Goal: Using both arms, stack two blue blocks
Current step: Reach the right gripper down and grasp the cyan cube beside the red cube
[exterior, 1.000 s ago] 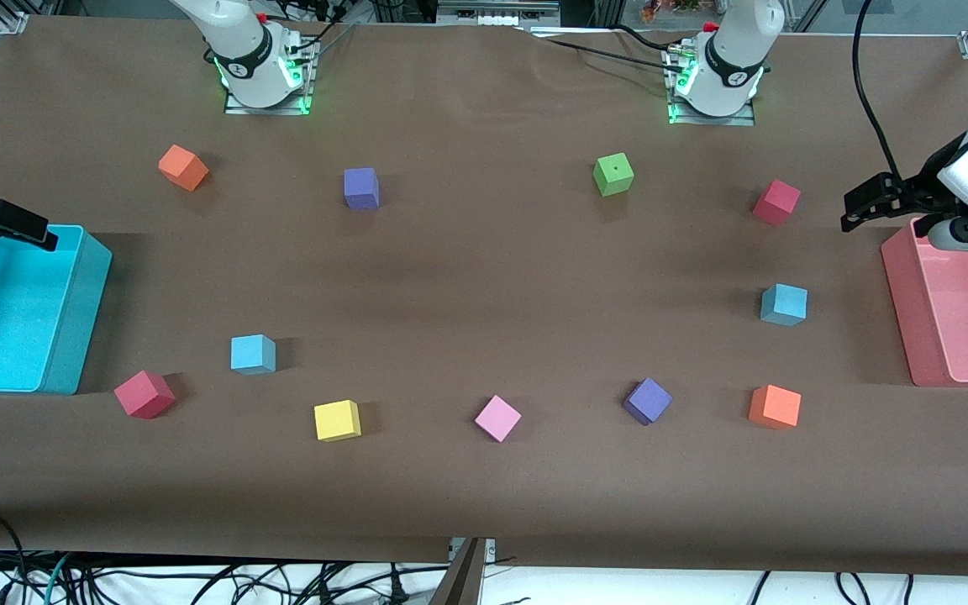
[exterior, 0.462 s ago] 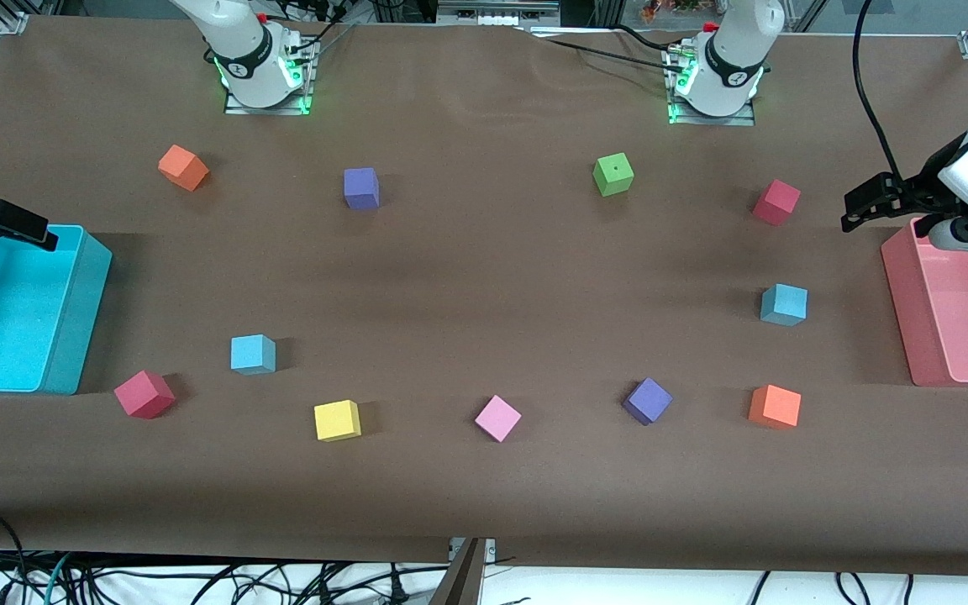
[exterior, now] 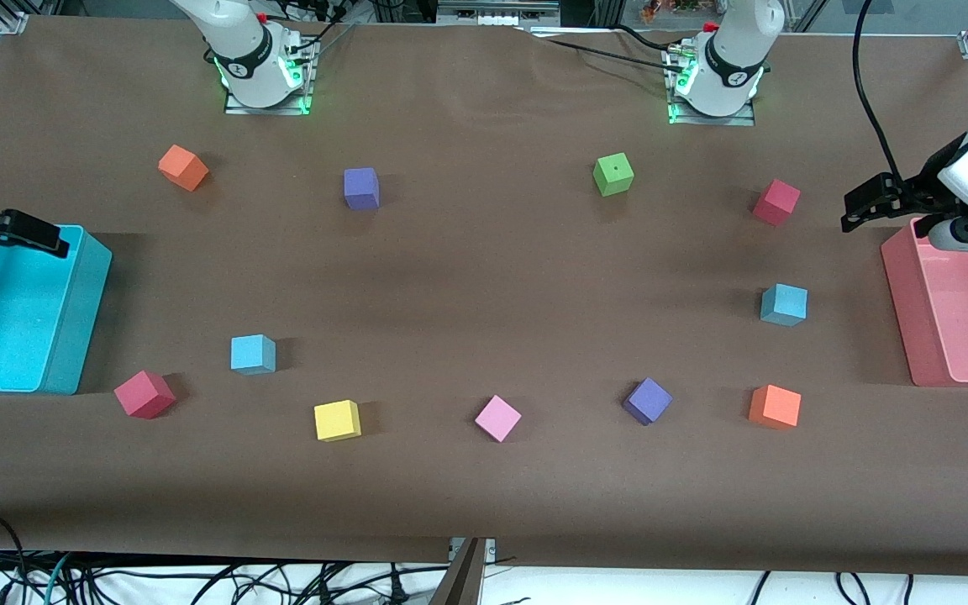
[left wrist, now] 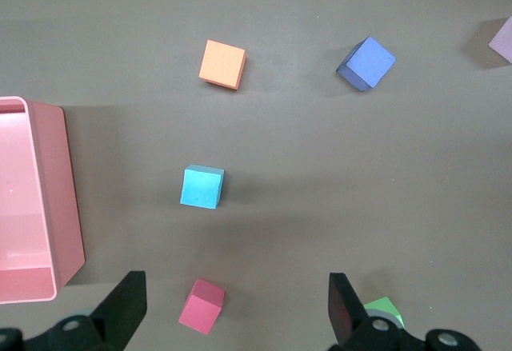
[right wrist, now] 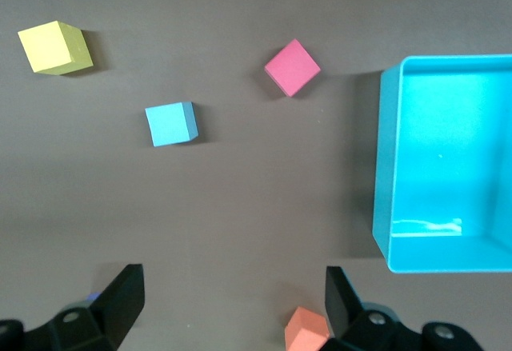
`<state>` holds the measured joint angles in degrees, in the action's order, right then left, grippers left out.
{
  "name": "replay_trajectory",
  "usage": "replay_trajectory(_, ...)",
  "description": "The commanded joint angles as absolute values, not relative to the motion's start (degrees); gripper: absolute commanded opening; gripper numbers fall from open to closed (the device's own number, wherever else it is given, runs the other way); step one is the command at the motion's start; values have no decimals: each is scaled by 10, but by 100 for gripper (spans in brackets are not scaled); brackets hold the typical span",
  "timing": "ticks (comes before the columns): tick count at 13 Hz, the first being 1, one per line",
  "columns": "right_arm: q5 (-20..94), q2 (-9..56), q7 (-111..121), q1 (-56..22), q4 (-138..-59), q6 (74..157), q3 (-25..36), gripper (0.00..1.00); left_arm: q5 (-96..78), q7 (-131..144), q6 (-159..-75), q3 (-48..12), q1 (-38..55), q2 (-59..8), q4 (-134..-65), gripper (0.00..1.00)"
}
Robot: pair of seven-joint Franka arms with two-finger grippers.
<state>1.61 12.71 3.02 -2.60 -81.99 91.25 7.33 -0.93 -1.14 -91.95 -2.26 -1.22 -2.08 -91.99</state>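
Note:
One blue block (exterior: 253, 354) lies toward the right arm's end of the table, beside a red cube (exterior: 144, 394); it also shows in the right wrist view as blue block (right wrist: 170, 123). The other blue block (exterior: 784, 304) lies toward the left arm's end, and the left wrist view shows that blue block (left wrist: 202, 186) too. My left gripper (exterior: 855, 212) hangs open and empty by the pink bin (exterior: 904, 294), seen as left gripper (left wrist: 236, 299). My right gripper (exterior: 49, 240) hangs open and empty over the turquoise bin's rim (exterior: 89, 277), seen as right gripper (right wrist: 232, 291).
Scattered cubes: orange (exterior: 183, 167), purple (exterior: 361, 187), green (exterior: 613, 174), red (exterior: 776, 202), yellow (exterior: 337, 419), pink (exterior: 497, 418), purple (exterior: 647, 400), orange (exterior: 775, 406). The bins stand at the table's two ends.
My right gripper has shifted a little toward the table's middle above the turquoise bin. The left arm and all cubes have stayed put.

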Motion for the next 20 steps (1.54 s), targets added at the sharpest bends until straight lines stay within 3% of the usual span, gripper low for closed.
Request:
replay_trajectory(1,17,185,28,-60,-818,947,69,100,-18,-7,-909,-22,-11,-29,-902,100)
replay_trajectory(12,67,355,28,-108,-822,1108,55,100,-18,-7,-909,-24,-11,-29,-902,100)
replay_trajectory(20,66,410,36,-110,-873,1231,54,100,-17,-7,-909,-25,-11,-30,-902,100)
